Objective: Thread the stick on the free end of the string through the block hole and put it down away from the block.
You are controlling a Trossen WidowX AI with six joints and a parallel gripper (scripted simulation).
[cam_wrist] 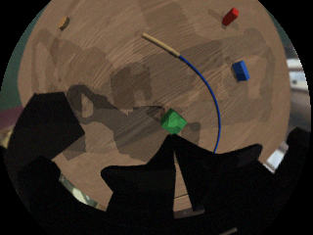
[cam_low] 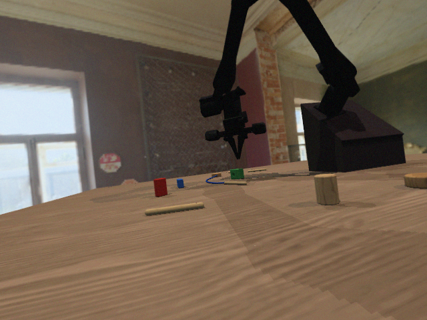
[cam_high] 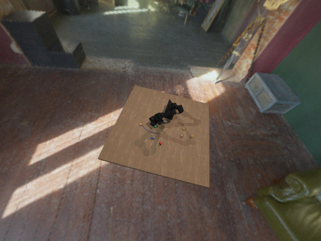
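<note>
The green block (cam_high: 155, 126) (cam_low: 237, 173) (cam_wrist: 173, 121) stands on the table, with a dark hole in one side in the exterior view. The blue string (cam_high: 148, 130) (cam_wrist: 213, 98) curves around the block, outside it, from the round wooden button (cam_high: 140, 124) (cam_low: 216, 175). The thin stick (cam_high: 162, 132) (cam_low: 235, 183) (cam_wrist: 160, 44) on its free end lies flat on the table. My gripper (cam_low: 238, 158) (cam_wrist: 171, 137) is shut with nothing between its fingertips. It points down and hangs a little above the block. In the wrist view the fingers hide the button.
A red piece (cam_high: 160, 143) (cam_low: 160, 187) (cam_wrist: 230, 17) and a blue piece (cam_high: 152, 138) (cam_low: 180, 183) (cam_wrist: 241, 71) stand beyond the string. Loose sticks lie at the front (cam_low: 175, 209) and back. A wooden cylinder (cam_low: 327, 189), a wooden disc (cam_high: 183, 128) and a yellow piece (cam_high: 191, 136) stand to the right.
</note>
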